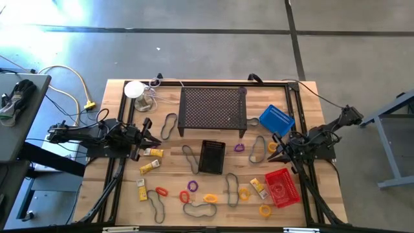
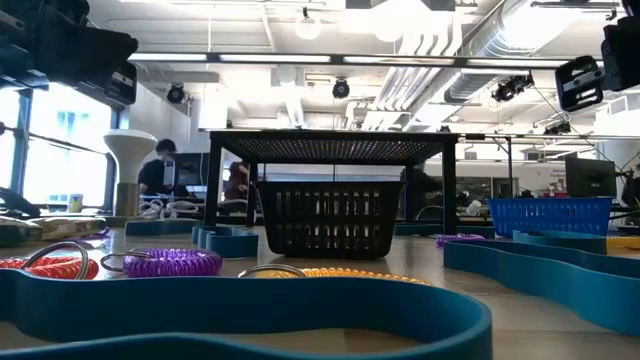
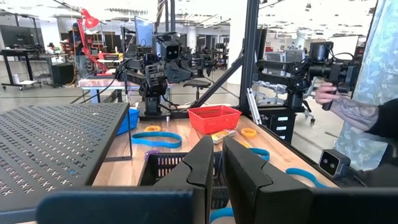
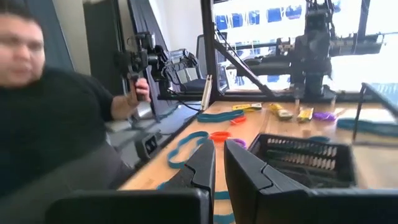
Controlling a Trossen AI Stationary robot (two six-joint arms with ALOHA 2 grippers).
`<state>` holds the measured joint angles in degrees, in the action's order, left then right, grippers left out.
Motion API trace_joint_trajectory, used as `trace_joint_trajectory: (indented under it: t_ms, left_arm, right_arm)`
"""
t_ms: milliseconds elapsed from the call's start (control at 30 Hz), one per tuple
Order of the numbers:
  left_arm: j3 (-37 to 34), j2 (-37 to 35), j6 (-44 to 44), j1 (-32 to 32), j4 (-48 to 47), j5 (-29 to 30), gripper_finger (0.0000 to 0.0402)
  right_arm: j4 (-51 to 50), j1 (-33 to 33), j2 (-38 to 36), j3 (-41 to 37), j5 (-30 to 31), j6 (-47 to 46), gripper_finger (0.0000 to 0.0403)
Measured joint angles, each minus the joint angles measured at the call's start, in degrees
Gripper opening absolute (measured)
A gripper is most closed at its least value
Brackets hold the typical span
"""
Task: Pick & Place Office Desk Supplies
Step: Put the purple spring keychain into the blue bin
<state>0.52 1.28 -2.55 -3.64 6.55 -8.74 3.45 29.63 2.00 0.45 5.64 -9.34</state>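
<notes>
Both arms wait at opposite edges of the surface [image 1: 123,194]: left hand [image 1: 150,138] and right hand [image 1: 275,150] pressed together, empty. Office desk supplies [image 1: 194,188] lie scattered around the black basket [image 1: 211,156].

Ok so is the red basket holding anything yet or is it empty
As far as the pictures show, empty: from above, only red mesh shows inside the red basket, and a yellow packet and a yellow ring lie on the table beside it.
</notes>
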Motion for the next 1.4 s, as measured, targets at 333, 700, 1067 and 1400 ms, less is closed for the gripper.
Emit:
trace_joint_trajectory:
  t_ms: [333,700,1067,1400]
  left_arm:
    - [0.0,0.0,0.0,0.0,0.3,0.6,0.0029]
    - [0.0,0.0,0.1,0.0,5.8,1.8,0.0029]
    - [0.0,0.0,-1.7,0.0,8.5,3.3,0.0029]
    - [0.0,0.0,4.1,0.0,8.6,3.3,0.0029]
  right_arm:
    - [0.6,0.0,0.0,0.0,0.4,-0.5,0.0023]
    - [10.1,0.0,0.0,0.0,4.4,11.3,0.0023]
    - [-1.2,0.0,16.2,14.3,13.0,20.0,0.0023]
    - [-17.1,0.0,41.7,26.3,26.3,0.6,0.0023]
